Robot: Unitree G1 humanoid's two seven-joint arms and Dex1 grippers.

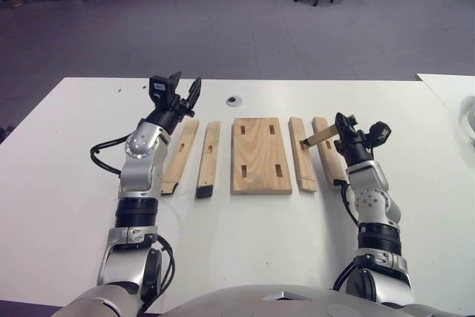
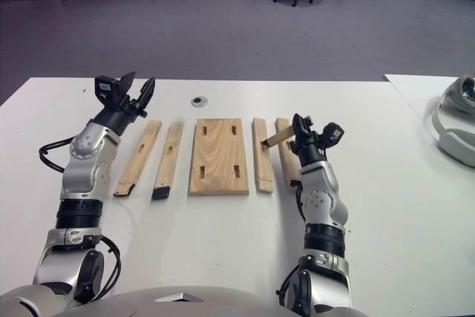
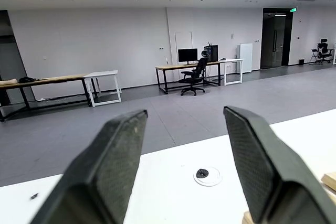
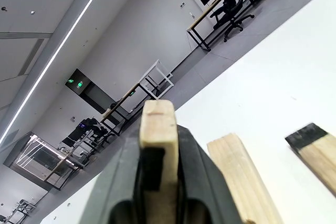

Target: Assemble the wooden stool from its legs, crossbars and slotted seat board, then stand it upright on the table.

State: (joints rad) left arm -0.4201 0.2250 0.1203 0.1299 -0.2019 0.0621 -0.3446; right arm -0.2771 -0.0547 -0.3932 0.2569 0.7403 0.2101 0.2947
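The slotted seat board (image 1: 260, 155) lies flat in the middle of the white table (image 1: 67, 183). Two wooden legs (image 1: 182, 154) (image 1: 208, 158) lie to its left and two more (image 1: 302, 155) (image 1: 329, 159) to its right. My right gripper (image 1: 343, 128) is shut on a short crossbar (image 1: 319, 137), held tilted with its lower end in the slot of the inner right leg; the bar (image 4: 157, 140) stands clamped between the fingers in the right wrist view. My left gripper (image 1: 185, 88) hangs open and empty above the far end of the leftmost leg, its pads (image 3: 113, 166) wide apart.
A round grommet (image 1: 235, 100) sits in the table beyond the seat board. A black cable (image 1: 100, 155) loops beside my left arm. A white headset (image 2: 454, 120) rests on the neighbouring table at the right. Desks and office chairs stand far behind.
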